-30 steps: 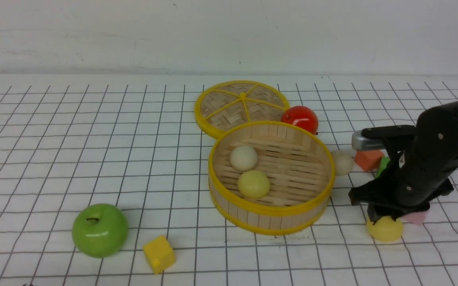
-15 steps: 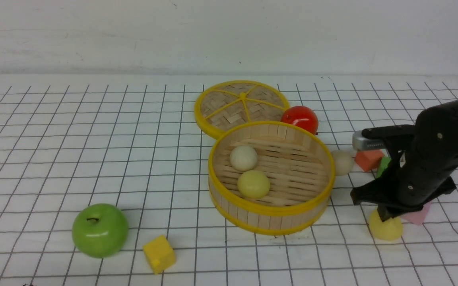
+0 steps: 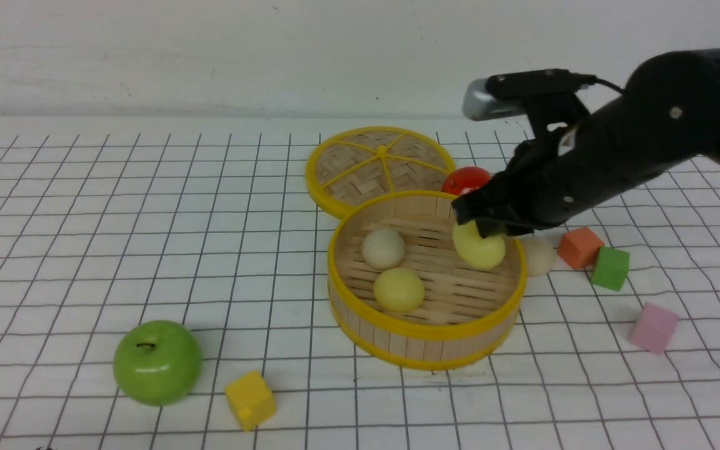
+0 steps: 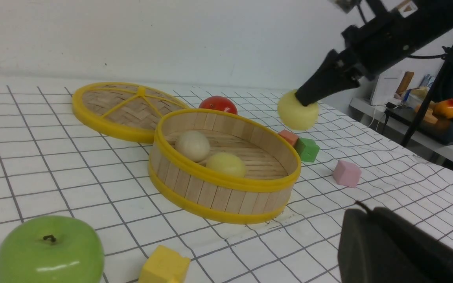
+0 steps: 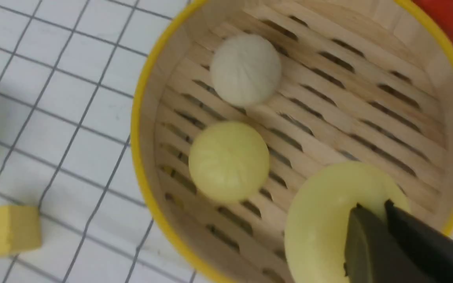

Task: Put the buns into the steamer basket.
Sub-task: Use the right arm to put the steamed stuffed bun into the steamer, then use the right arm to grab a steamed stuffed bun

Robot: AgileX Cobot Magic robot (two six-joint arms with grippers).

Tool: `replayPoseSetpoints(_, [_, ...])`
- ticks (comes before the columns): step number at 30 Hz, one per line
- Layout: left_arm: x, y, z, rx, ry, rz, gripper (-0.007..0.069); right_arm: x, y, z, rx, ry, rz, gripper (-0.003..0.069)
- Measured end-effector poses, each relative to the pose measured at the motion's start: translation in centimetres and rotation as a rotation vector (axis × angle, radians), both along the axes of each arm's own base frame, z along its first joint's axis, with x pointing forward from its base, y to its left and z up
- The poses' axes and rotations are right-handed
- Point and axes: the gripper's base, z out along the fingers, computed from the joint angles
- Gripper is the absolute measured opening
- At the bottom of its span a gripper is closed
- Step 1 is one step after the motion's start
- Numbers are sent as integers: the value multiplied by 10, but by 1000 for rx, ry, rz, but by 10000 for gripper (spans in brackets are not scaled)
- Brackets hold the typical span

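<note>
The steamer basket (image 3: 425, 331) stands mid-table with a cream-white bun (image 3: 383, 248) and a pale yellow bun (image 3: 399, 289) on its slatted floor. My right gripper (image 3: 482, 228) is shut on another pale yellow bun (image 3: 479, 248), pinching its top and holding it in the air over the basket's right side; the right wrist view shows this bun (image 5: 328, 220) above the slats. A second cream-white bun (image 3: 538, 256) lies on the table just right of the basket. My left gripper (image 4: 362, 212) shows only in the left wrist view, shut and empty, high over the table.
The woven lid (image 3: 379, 164) lies behind the basket, with a red fruit (image 3: 466, 180) beside it. A green apple (image 3: 157, 362) and a yellow cube (image 3: 250, 400) sit front left. Orange (image 3: 580, 248), green (image 3: 610, 268) and pink (image 3: 652, 327) cubes lie to the right.
My right gripper closed on the pale yellow bun lying on the table at the front right, lifted it, and carried it up and left to above the basket.
</note>
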Motion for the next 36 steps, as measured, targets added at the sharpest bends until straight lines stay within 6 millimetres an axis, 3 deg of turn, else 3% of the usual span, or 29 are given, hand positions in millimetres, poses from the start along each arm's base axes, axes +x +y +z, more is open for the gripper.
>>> replayPoseSetpoints(4, [0,0,0,0,0,0,-7,25,9,-44,-71,73,11,44])
replayPoseSetpoints(6, [0,0,0,0,0,0,-6,27,10,-52,-79,89,12,59])
replayPoseSetpoints(9, [0,0,0,0,0,0,-6,30,12,-64,-90,117,14,139])
replayPoseSetpoints(12, [0,0,0,0,0,0,-2,29,14,-59,-69,126,12,297])
replayPoseSetpoints(15, [0,0,0,0,0,0,1,25,14,-43,-48,107,14,428])
replayPoseSetpoints(19, [0,0,0,0,0,0,4,20,4,-11,-32,33,-2,507])
replayPoseSetpoints(21, [0,0,0,0,0,0,4,21,-8,1,-31,13,-49,510])
replayPoseSetpoints(23, [0,0,0,0,0,0,4,30,-36,3,-53,19,-144,483])
replayPoseSetpoints(26, [0,0,0,0,0,0,4,45,-69,-13,-73,60,-255,423])
replayPoseSetpoints(28, [0,0,0,0,0,0,6,55,-80,-27,-79,88,-289,391])
replayPoseSetpoints(36, [0,0,0,-1,1,0,13,86,-82,-60,-59,150,-295,360])
